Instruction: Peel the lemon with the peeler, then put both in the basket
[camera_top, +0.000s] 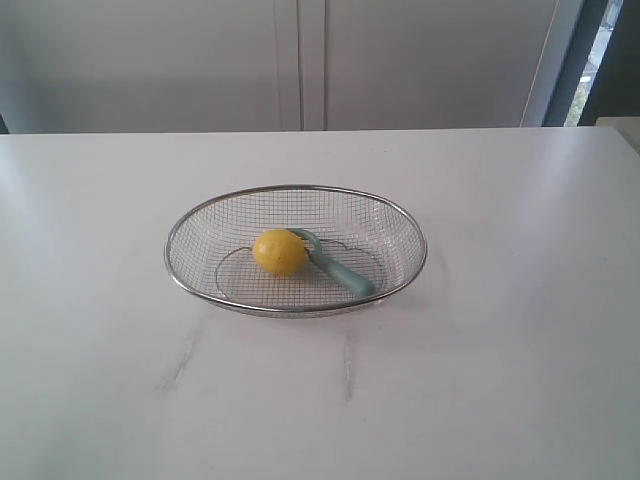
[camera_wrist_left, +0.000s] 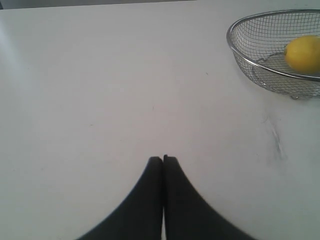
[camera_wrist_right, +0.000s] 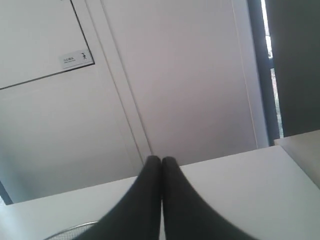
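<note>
From the exterior view I see the basket (camera_top: 296, 188) sitting on the white table (camera_top: 500, 380), a little left of the frame's centre. The lemon (camera_top: 279, 251) lies inside it, on the mesh floor, toward the basket's left half. The peeler (camera_top: 340, 270) is in there too. Its hooked head touches the lemon's right side, and its teal handle runs down and to the right toward the near rim. Pale wall panels (camera_top: 300, 60) fill the top of the frame behind the table.

On my left wrist view, the left claw (camera_wrist_left: 163, 159) has its two dark fingers pressed together with nothing between them. It is over bare tabletop, well apart from the basket (camera_wrist_left: 255, 45), where the lemon (camera_wrist_left: 302, 54) shows through the mesh.

On my right wrist view, the right claw (camera_wrist_right: 161, 159) is likewise closed and empty. It points toward the table's far edge and the wall, where a small sign (camera_wrist_right: 76, 58) is stuck. A sliver of the basket's rim (camera_wrist_right: 75, 231) shows near it.
</note>
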